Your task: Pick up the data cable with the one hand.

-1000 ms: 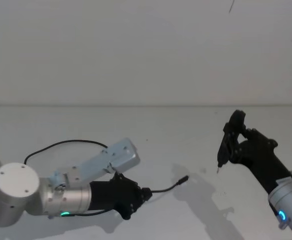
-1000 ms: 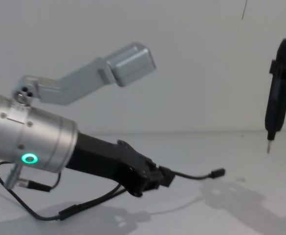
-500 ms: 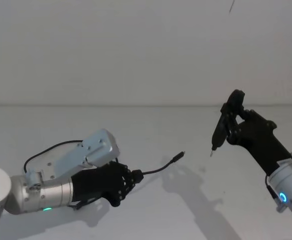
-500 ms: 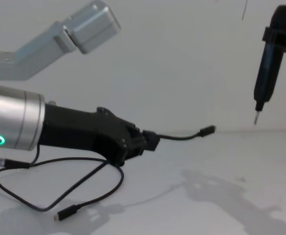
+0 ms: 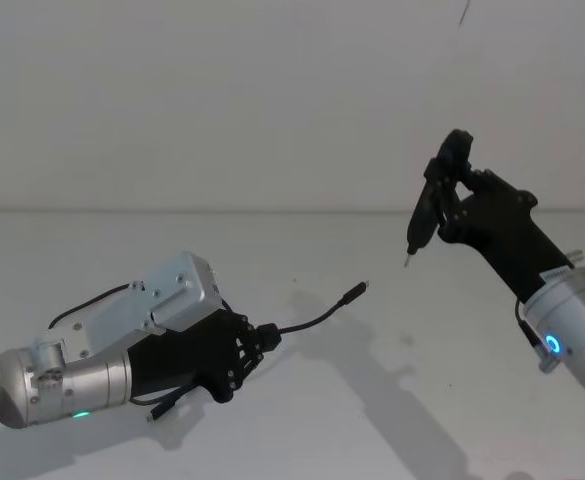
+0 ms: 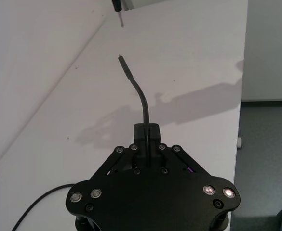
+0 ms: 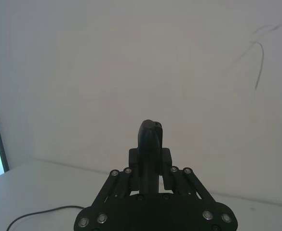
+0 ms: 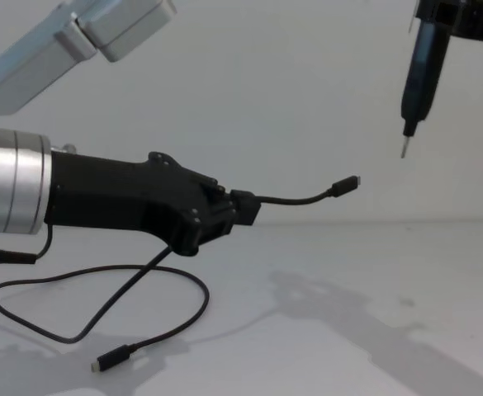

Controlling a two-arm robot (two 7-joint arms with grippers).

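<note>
Clamped shut on the cable (image 5: 317, 317) close behind one plug: the left hand (image 5: 262, 338), raised above the worktop (image 8: 406, 346). Poking forward into the air beyond the jaws, a short curved stub with the plug tip free. Trailing down behind to the worktop in a loose loop under the left arm, with the far plug (image 8: 109, 360) lying flat. Closed around a pen tool (image 5: 419, 232), the right hand (image 5: 447, 205), held high and well apart to the right, tip pointing down.

Probably not finished: lifted at one end only.

- Could slip through the jaws, being so thin and smooth a cord pinched at one narrow spot.
- Could snag on the way up, with the loop lying beneath the arm.
- Might drag or whip the far plug across the worktop on a fast rise.
- Might knock the stub against the pen tip on any swing to the right.

Safer raised slowly and straight up.
</note>
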